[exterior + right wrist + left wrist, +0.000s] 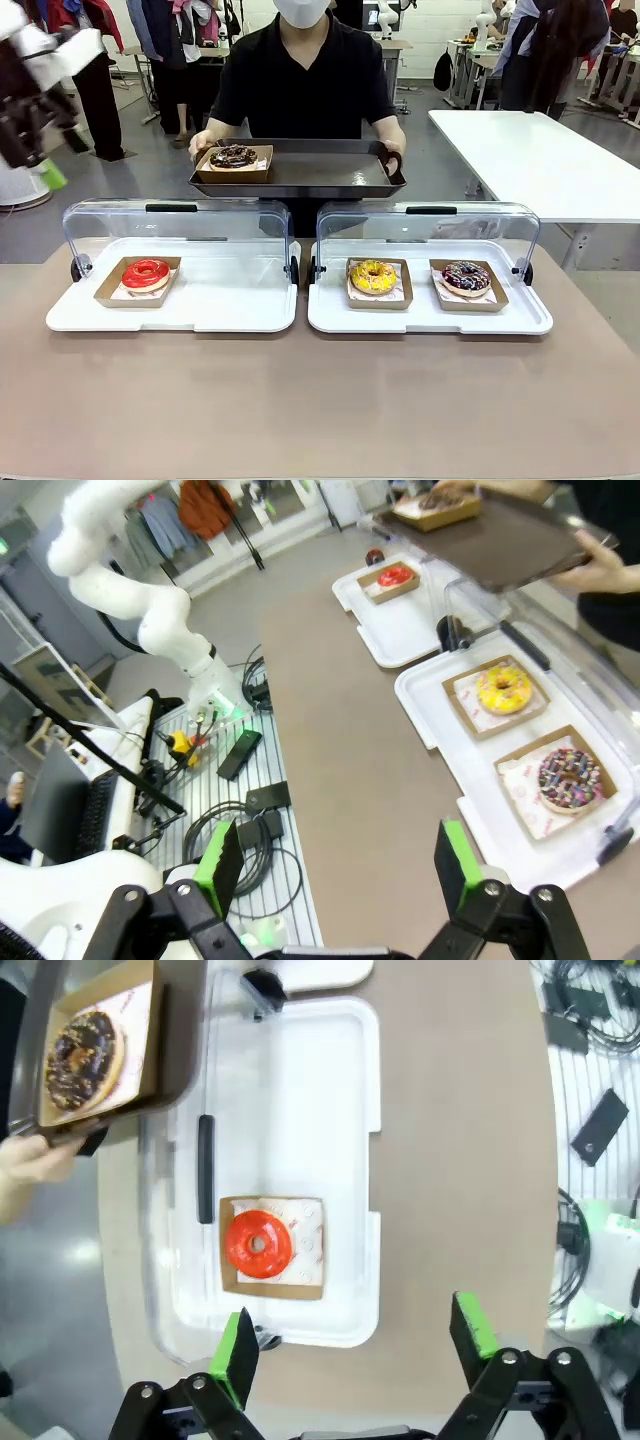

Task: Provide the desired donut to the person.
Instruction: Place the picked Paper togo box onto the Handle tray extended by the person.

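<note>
The person (300, 80) stands at the far side holding a dark tray (330, 175) with both hands. A chocolate donut (233, 156) in a cardboard dish lies on that tray's left end. A red donut (146, 273) sits in the left white case. A yellow donut (373, 276) and a dark sprinkled donut (466, 277) sit in the right case. My left gripper (355, 1345) hangs open high above the red donut (258, 1245), holding nothing. My right gripper (338, 865) is open and empty, high off the table's right side, with the yellow donut (503, 688) and sprinkled donut (570, 777) below.
Both white cases (240, 300) (520, 315) have their clear lids (175, 225) tipped back toward the person. My left arm (30, 90) is raised at the upper left. Cables and a rack (250, 810) lie beside the table. A white table (540, 160) stands at the right.
</note>
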